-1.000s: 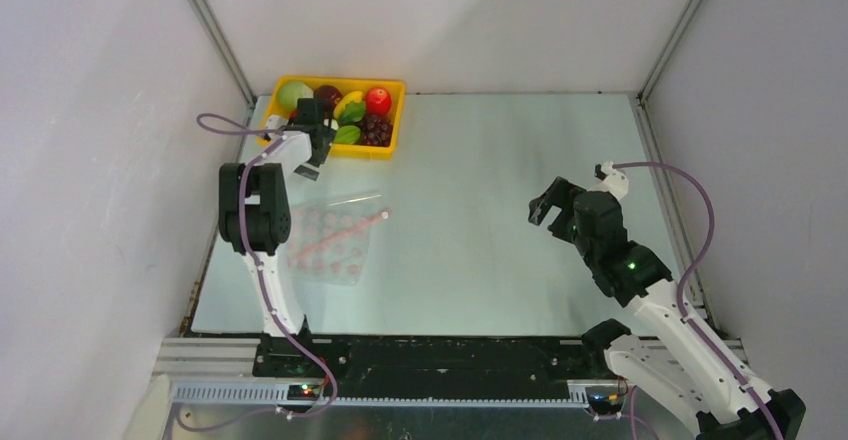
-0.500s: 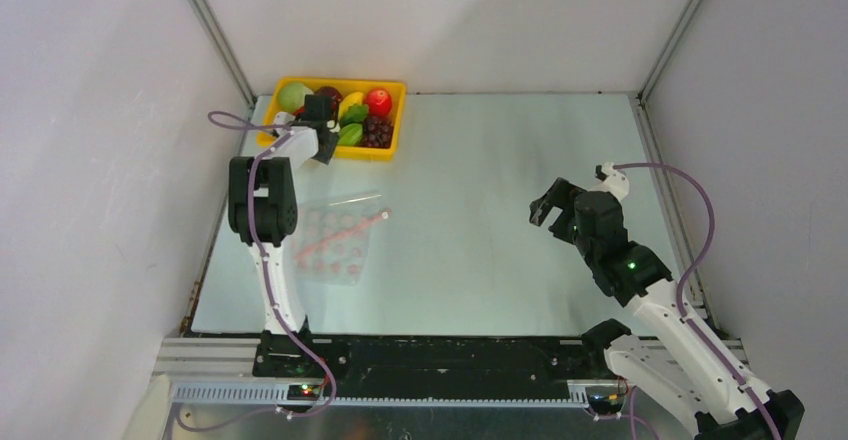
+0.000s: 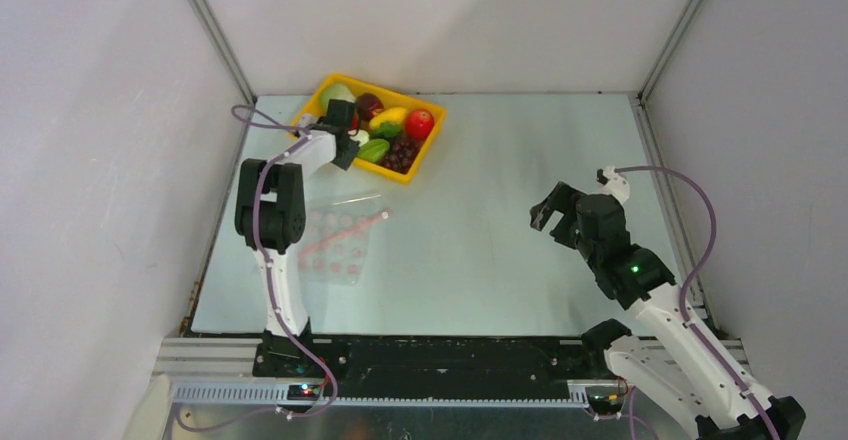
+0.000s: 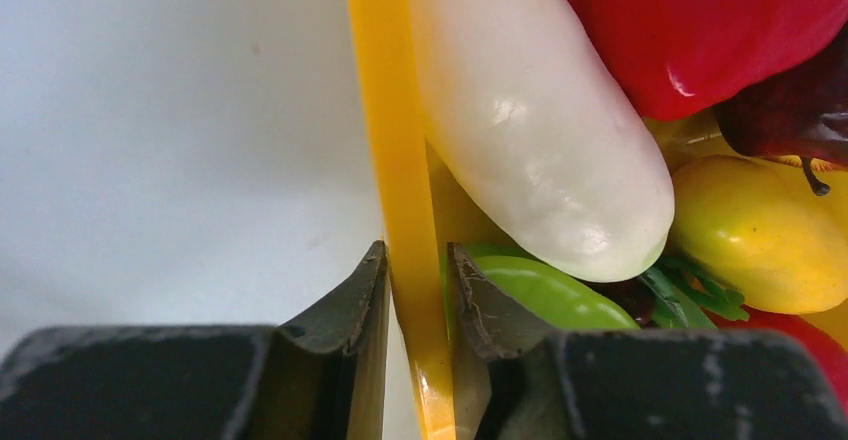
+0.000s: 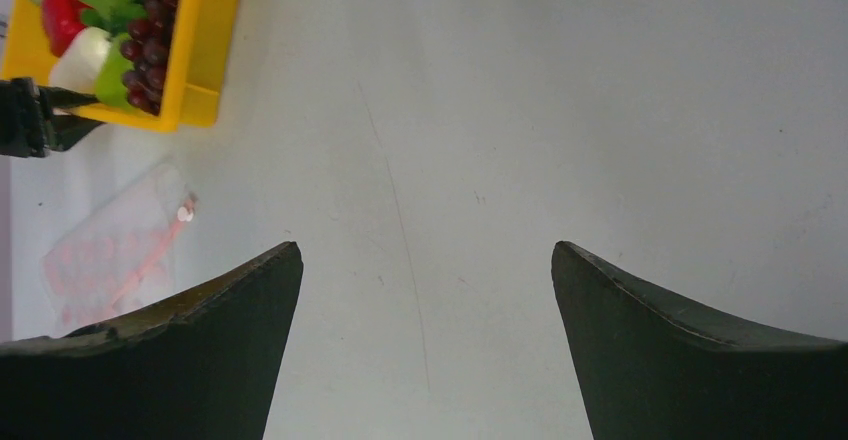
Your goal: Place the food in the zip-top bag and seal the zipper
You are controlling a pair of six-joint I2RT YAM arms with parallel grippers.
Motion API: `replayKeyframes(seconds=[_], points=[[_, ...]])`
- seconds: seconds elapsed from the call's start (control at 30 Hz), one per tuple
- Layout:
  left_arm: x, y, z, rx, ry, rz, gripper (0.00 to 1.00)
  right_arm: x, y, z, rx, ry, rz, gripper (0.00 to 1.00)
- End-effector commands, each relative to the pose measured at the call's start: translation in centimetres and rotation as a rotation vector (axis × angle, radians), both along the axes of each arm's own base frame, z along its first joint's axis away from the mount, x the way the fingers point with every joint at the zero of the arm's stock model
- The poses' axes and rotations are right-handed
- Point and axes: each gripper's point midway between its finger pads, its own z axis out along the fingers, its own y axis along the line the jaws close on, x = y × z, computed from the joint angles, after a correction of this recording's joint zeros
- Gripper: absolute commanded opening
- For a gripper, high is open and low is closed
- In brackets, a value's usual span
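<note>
From above, the zip-top bag (image 3: 335, 245) lay flat on the tabletop near the yellow tray (image 3: 428, 150). The left wrist showed the left gripper (image 4: 416, 255) with jaws clenched on the tray wall, and the food (image 4: 530, 130) inside seemed light and slick. The right wrist showed the right gripper (image 5: 425, 250) with jaws released. The limp bag probably wanted pinching at its zipper (image 5: 135, 265).

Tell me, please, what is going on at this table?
The left gripper is shut on the wall of the yellow tray, which holds the food. The bag lies flat on the table, apart from the tray, with no food in it yet. The right gripper hangs open over the table, holding nothing.
</note>
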Motion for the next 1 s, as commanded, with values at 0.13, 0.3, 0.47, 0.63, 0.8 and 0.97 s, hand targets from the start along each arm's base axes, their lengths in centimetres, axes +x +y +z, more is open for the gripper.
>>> replayKeyframes(seconds=[0.13, 0.3, 0.47, 0.63, 0.8, 0.97], points=[[-4.8, -9.1, 2.5, 0.005, 0.026, -0.339, 0.0, -1.1, 0.0, 0.2, 0.07, -0.024, -0.006, 0.99], [-8.5, -14.0, 2.8, 0.016, 0.023, -0.55, 0.0, -1.7, -0.2, 0.2, 0.078, -0.023, -0.007, 0.99], [-11.5, -19.2, 3.7, 0.058, 0.013, -0.771, 0.0, -2.0, -0.4, 0.1, 0.078, -0.03, -0.009, 0.99], [-13.3, -23.1, 3.9, 0.041, 0.013, -0.819, 0.0, -2.1, -0.6, -0.2, 0.075, -0.026, -0.012, 0.99], [-14.1, -26.0, 4.1, 0.02, -0.002, -0.872, 0.0, -2.4, -0.8, -0.4, 0.059, -0.022, -0.01, 0.99], [-15.1, -28.0, 4.4, 0.027, 0.009, -0.94, 0.31, -2.4, -0.8, -0.4, 0.046, -0.025, 0.001, 0.99]])
